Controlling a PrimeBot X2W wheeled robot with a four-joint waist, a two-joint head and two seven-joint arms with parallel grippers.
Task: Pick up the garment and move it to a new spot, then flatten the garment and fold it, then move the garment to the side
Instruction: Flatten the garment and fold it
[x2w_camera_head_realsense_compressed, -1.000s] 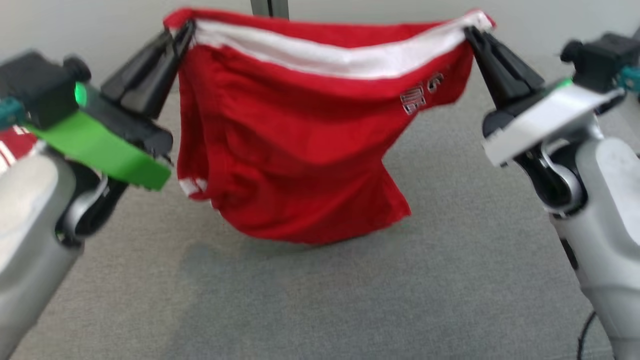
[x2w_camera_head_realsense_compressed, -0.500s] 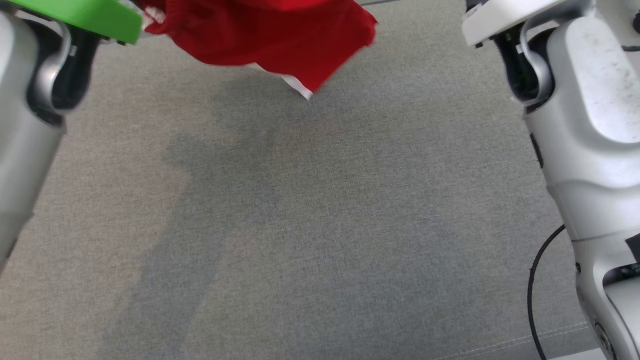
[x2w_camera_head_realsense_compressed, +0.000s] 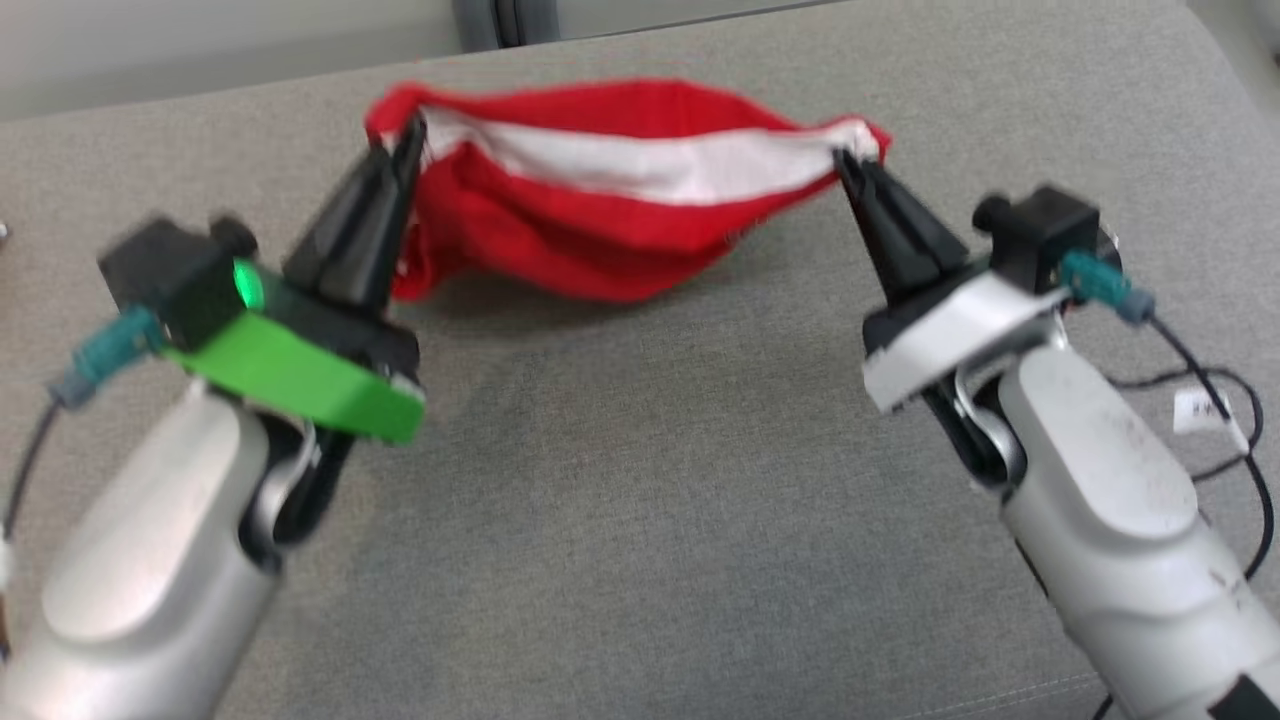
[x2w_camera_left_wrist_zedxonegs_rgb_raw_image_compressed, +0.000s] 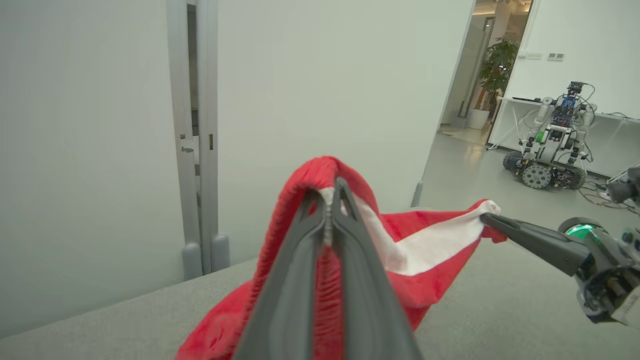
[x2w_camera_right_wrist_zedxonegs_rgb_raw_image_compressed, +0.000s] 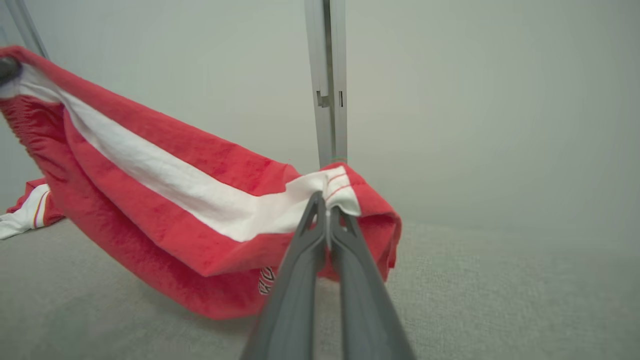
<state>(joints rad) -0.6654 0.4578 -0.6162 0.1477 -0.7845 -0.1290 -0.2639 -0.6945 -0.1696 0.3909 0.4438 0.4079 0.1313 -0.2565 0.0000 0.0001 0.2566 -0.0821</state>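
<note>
Garment (x2w_camera_head_realsense_compressed: 600, 235) slung between grippers, long axis left-right, ahead of both arms. Belly sagged, apparently touching grey fabric surface (x2w_camera_head_realsense_compressed: 640, 500). Left gripper (x2w_camera_head_realsense_compressed: 408, 135) jaws clamped on one top corner, right gripper (x2w_camera_head_realsense_compressed: 842, 162) jaws on the other. Both arms equally near.

Right tool (x2w_camera_right_wrist_zedxonegs_rgb_raw_image_compressed: 327, 214) pinching garment (x2w_camera_right_wrist_zedxonegs_rgb_raw_image_compressed: 150, 200) at white-banded edge, fingers pressing together on cloth. Garment hanging stretched toward upper left, sagging mid-span, low fold nearing grey fabric worktop (x2w_camera_right_wrist_zedxonegs_rgb_raw_image_compressed: 500, 300), contact unclear. Lettering peeking out beside finger. Grey post (x2w_camera_right_wrist_zedxonegs_rgb_raw_image_compressed: 327, 75) standing behind against pale wall.
</note>
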